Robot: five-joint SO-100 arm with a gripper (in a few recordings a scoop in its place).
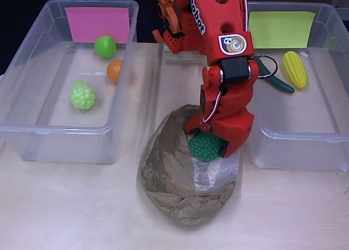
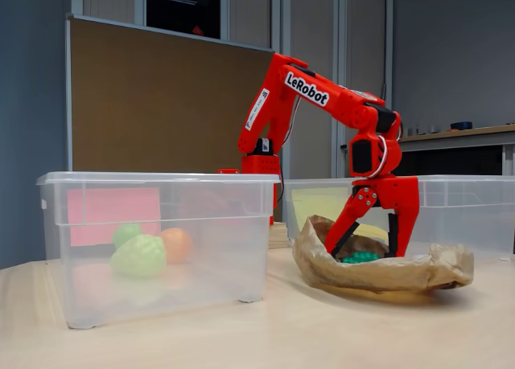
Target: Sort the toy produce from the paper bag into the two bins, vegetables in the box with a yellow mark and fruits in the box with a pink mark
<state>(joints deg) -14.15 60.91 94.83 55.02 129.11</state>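
A bumpy dark green toy [image 1: 206, 147] is straddled by the wide-open gripper [image 2: 372, 252] inside the paper bag [image 1: 174, 174], nothing gripped yet. It's probably light hard plastic, best pinched across the middle

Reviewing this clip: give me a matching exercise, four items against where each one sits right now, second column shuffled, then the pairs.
Items:
1. corn cob
2. orange ball
3. dark green bumpy toy
4. gripper

Places:
A. in the bin with the pink mark
B. in the mouth of the paper bag, between the fingers
C. reaching down into the bag's opening
D. in the bin with the yellow mark

Pairs: 1-D, 2-A, 3-B, 4-C
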